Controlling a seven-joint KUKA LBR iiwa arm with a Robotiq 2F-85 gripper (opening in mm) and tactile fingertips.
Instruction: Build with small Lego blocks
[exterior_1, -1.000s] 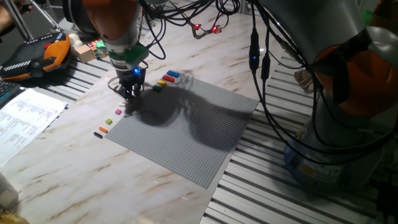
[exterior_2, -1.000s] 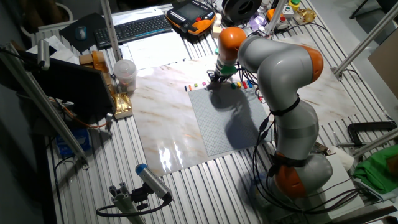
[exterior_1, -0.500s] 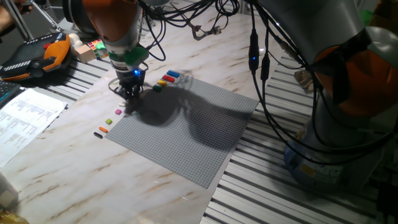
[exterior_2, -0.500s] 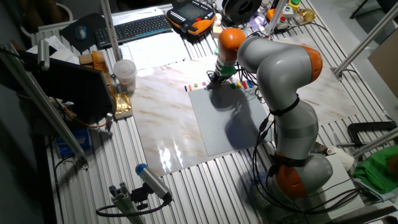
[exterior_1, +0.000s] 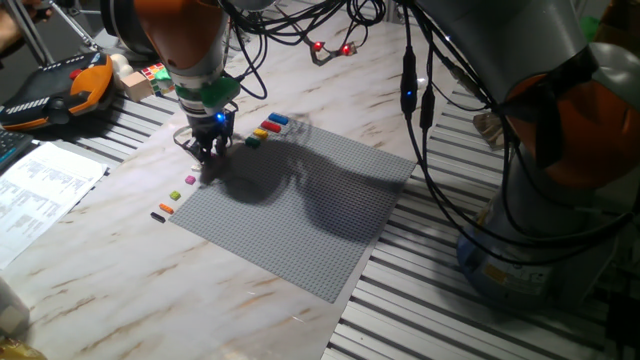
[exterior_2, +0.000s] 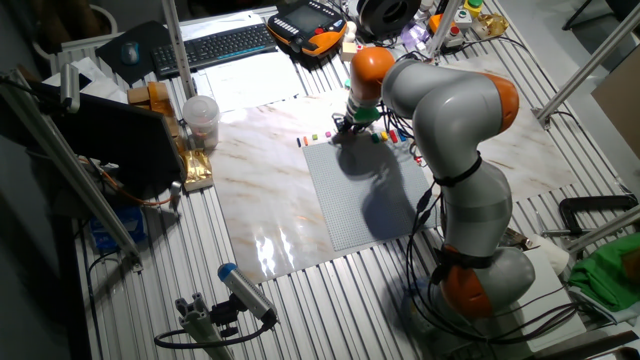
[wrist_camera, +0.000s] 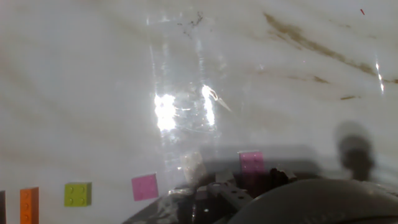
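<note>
I see the Lego blocks in two short rows on the marble table (exterior_1: 90, 270), off the far-left edge of the grey baseplate (exterior_1: 300, 205). One row: blue block (exterior_1: 277, 120), red block (exterior_1: 270, 127), yellow block (exterior_1: 261, 133), green block (exterior_1: 253, 141), close together just off the plate's corner. Other row further down the same edge: pink block (exterior_1: 190, 180), lime block (exterior_1: 176, 195), orange block (exterior_1: 166, 209), black block (exterior_1: 157, 216), spaced apart and none on the plate. In the hand view I get the second row from above: orange (wrist_camera: 28, 204), lime (wrist_camera: 78, 194), pink (wrist_camera: 144, 186) in a line along the bottom, plus one more magenta block (wrist_camera: 251, 161) further right, lying in shadow right by the hand's tip. The gripper (exterior_1: 211, 152) hangs low over the table between the two rows, right at the plate's edge, fingers pointing straight down. The fingers are slightly apart; they are dark, small and in shadow in both fixed views, and the hand view only shows a blurred dark bulk at the bottom. In the other fixed view the gripper (exterior_2: 345, 127) sits at the far edge of the plate, blocks only specks beside it. Further out: a paper sheet (exterior_1: 40, 195) left of the blocks, an orange-black pendant (exterior_1: 60, 90) behind it, a multicoloured cube (exterior_1: 155, 73) near the arm, and a keyboard (exterior_2: 215, 45) beyond the table.
</note>
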